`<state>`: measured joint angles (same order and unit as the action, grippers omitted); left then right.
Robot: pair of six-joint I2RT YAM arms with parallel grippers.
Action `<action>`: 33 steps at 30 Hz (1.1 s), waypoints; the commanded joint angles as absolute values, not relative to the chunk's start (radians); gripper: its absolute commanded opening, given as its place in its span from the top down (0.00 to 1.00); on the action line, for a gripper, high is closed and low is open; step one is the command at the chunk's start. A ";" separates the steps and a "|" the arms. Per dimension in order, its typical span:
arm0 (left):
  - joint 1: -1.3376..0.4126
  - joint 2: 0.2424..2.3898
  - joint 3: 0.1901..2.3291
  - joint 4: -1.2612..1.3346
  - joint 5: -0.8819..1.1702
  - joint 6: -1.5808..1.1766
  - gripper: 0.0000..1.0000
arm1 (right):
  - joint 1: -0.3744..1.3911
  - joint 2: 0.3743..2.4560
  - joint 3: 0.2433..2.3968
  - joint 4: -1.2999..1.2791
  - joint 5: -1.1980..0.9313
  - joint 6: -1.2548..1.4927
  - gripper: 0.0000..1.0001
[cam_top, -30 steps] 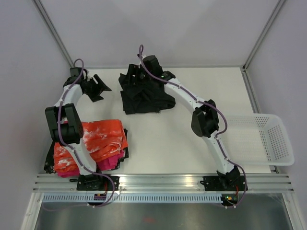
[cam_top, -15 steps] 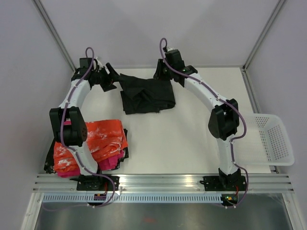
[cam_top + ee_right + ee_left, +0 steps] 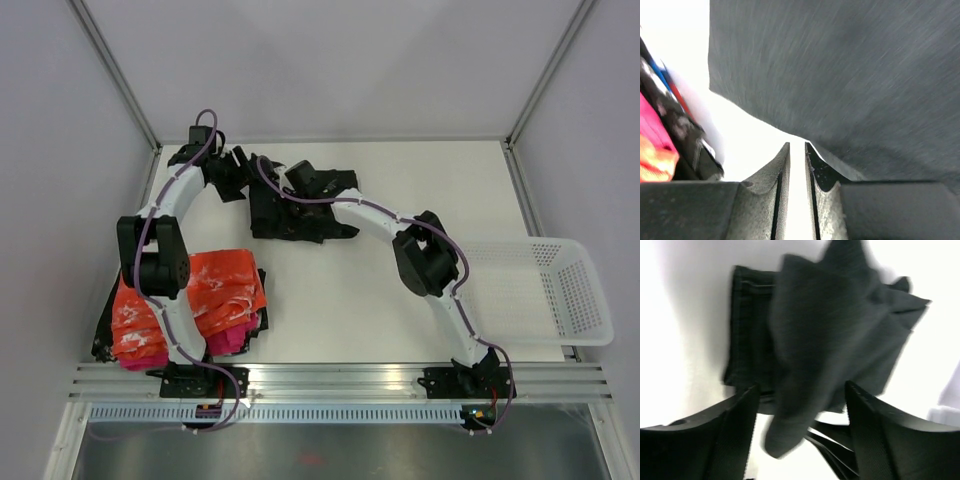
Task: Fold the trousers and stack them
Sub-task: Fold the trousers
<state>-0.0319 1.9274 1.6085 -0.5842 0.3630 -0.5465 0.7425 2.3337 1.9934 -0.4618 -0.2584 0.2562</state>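
The black trousers [image 3: 300, 215] lie bunched at the back middle of the table. My left gripper [image 3: 240, 172] is at their left edge. In the left wrist view it [image 3: 801, 387] stands open, and a blurred flap of the trousers [image 3: 815, 340] hangs down between its fingers without being pinched. My right gripper [image 3: 298, 190] reaches across over the trousers' top. In the right wrist view it [image 3: 797, 145] is closed to a thin slit with only bright table showing through. The dark cloth [image 3: 865, 75] lies just beyond and to the right of its tips.
An orange-and-white garment [image 3: 215, 285] lies on a pink one [image 3: 235, 335] at the near left, by the left arm's base. A white basket [image 3: 560, 290] hangs over the right table edge. Walls and metal posts close off the back.
My right arm swung left from the trousers' back right corner to above them, and its jaws closed. The left gripper moved right to the trousers' edge. The cloth is more bunched.
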 commanded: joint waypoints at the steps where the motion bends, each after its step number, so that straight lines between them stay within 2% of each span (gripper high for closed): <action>1: -0.032 1.960 1.632 -0.643 0.227 -0.466 0.29 | 0.721 2.246 1.932 -0.480 -0.255 0.138 0.77; 4: -0.032 1.971 1.573 -0.600 0.210 -0.376 0.37 | 0.671 2.198 1.911 -0.514 -0.219 0.144 0.77; 6: -0.031 1.977 1.549 -0.578 0.207 -0.350 0.47 | 0.637 2.172 1.905 -0.514 -0.236 0.187 0.77; 7: -0.031 1.985 1.546 -0.574 0.204 -0.333 0.60 | 0.602 2.143 1.902 -0.514 -0.241 0.199 0.77; 9: -0.029 2.009 1.558 -0.572 0.198 -0.330 0.70 | 0.571 2.111 1.893 -0.511 -0.250 0.219 0.76; 10: -0.029 2.014 1.566 -0.574 0.204 -0.328 0.78 | 0.549 2.080 1.879 -0.502 -0.247 0.224 0.75; 11: -0.029 2.022 1.572 -0.577 0.212 -0.331 0.90 | 0.539 2.065 1.872 -0.502 -0.227 0.225 0.74; 13: -0.029 2.020 1.614 -0.622 0.236 -0.344 0.98 | 0.522 2.034 1.847 -0.494 -0.203 0.227 0.73; 20: -0.038 1.919 1.765 -0.693 0.393 -0.448 0.98 | 0.500 1.999 1.750 -0.468 -0.049 0.297 0.71; 25: -0.098 1.919 1.962 -0.804 0.420 -0.507 0.98 | 0.492 1.948 1.622 -0.365 -0.067 0.344 0.69; 28: -0.124 1.899 1.967 -0.807 0.429 -0.578 0.98 | 0.494 1.910 1.540 -0.284 -0.167 0.314 0.63; 29: -0.130 1.895 1.960 -0.801 0.428 -0.589 0.98 | 0.492 1.893 1.510 -0.258 -0.217 0.310 0.57; 33: -0.141 1.901 1.942 -0.784 0.400 -0.603 0.98 | 0.502 1.790 1.334 -0.140 -0.328 0.197 0.43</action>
